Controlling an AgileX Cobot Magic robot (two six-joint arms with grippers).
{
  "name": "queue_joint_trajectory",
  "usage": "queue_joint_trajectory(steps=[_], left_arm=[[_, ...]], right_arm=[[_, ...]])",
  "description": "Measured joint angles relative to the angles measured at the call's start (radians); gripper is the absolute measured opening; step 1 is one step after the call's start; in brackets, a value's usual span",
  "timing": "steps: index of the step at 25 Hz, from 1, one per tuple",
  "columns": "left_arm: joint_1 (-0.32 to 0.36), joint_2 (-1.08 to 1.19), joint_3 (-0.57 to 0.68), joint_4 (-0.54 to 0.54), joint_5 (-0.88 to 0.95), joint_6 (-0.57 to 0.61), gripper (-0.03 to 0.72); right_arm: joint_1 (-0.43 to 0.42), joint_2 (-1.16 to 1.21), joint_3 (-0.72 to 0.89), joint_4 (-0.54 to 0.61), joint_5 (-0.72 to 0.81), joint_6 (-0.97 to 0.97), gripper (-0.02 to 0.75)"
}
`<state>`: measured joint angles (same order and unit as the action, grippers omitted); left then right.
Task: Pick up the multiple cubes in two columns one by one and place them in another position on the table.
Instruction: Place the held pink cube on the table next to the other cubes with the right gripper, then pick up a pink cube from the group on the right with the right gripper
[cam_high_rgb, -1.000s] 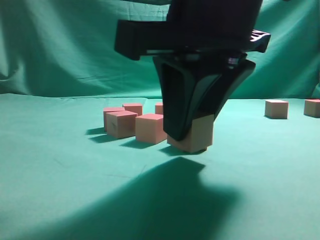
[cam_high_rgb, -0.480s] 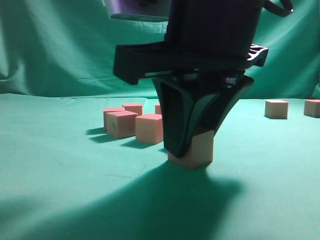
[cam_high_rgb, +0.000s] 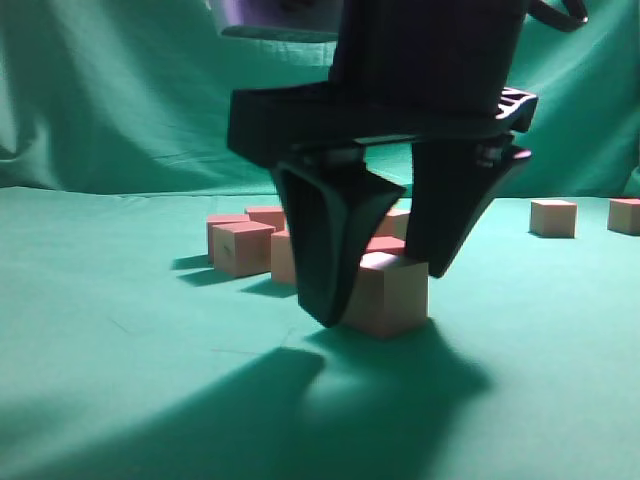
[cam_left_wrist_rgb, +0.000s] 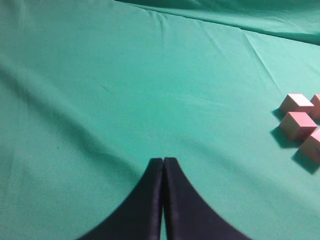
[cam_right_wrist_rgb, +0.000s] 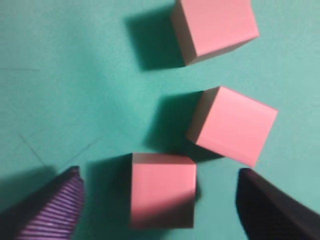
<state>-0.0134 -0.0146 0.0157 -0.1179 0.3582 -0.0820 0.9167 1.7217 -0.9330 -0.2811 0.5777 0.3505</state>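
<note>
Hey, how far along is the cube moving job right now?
Partly done, apparently. A group of cubes sits together on the table. In hand: the right gripper stands open around a cube resting on the cloth, fingers clear of it. Two cubes sit far right, perhaps left to move. The left gripper is shut, empty.

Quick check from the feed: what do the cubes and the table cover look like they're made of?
The cubes look like painted wood or dense foam: matte pinkish-red tops, paler tan sides, crisp edges, no glare. I can't tell which. The table is covered in green cloth, apparently a thin woven fabric: soft creases and wrinkles, a dull sheen, no hard reflections.
</note>
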Motion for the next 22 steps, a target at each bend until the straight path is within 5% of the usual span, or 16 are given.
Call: queue_joint_trajectory(steps=[2, 10, 16, 22], left_arm=[[0.000, 0.000, 0.000, 0.000, 0.000, 0.000, 0.000], [0.000, 0.000, 0.000, 0.000, 0.000, 0.000, 0.000], [0.000, 0.000, 0.000, 0.000, 0.000, 0.000, 0.000], [0.000, 0.000, 0.000, 0.000, 0.000, 0.000, 0.000]], right_arm=[[0.000, -0.019, 0.000, 0.000, 0.011, 0.002, 0.598], [0.000, -0.100, -0.163, -0.025, 0.364, 0.002, 0.613], [-0.010, -0.162, -0.305, -0.261, 0.616, 0.092, 0.613], [-0.252, -0.179, -0.367, -0.308, 0.632, 0.136, 0.613]])
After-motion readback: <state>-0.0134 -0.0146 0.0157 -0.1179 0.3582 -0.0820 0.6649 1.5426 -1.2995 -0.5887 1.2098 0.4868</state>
